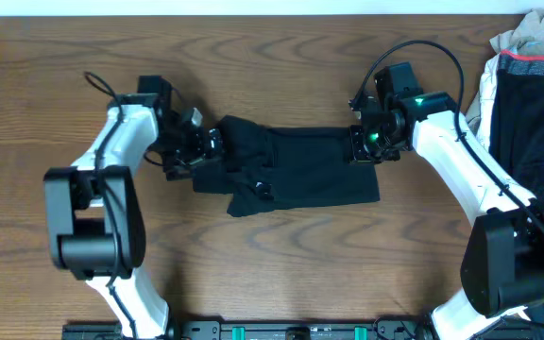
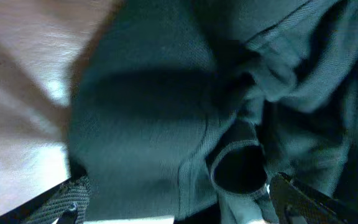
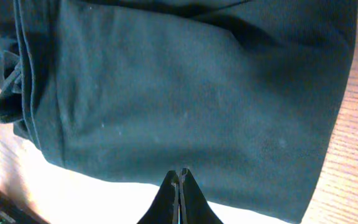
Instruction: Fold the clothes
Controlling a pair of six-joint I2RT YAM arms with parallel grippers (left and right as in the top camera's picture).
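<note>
The left claw (image 1: 208,144) stands wide open, its two fingers (image 2: 297,194) far apart at either side of the wrist view, with bunched black cloth filling the space between and below them. It sits at the left end of the black T-shirt (image 1: 300,170), where the fabric is rumpled and a hemmed sleeve opening gapes.

The right claw (image 3: 180,179) is closed to a narrow point, its fingertips pressed together, resting over the shirt's smooth right end. Whether any cloth is pinched between them cannot be told.

The shirt lies folded into a rough band across the middle of the wooden counter (image 1: 281,57), stretched between the two claws, with a loose flap trailing towards the near edge on its left side.

A heap of other garments (image 1: 527,94), dark and pale, sits at the far right corner of the counter, well apart from the shirt.
</note>
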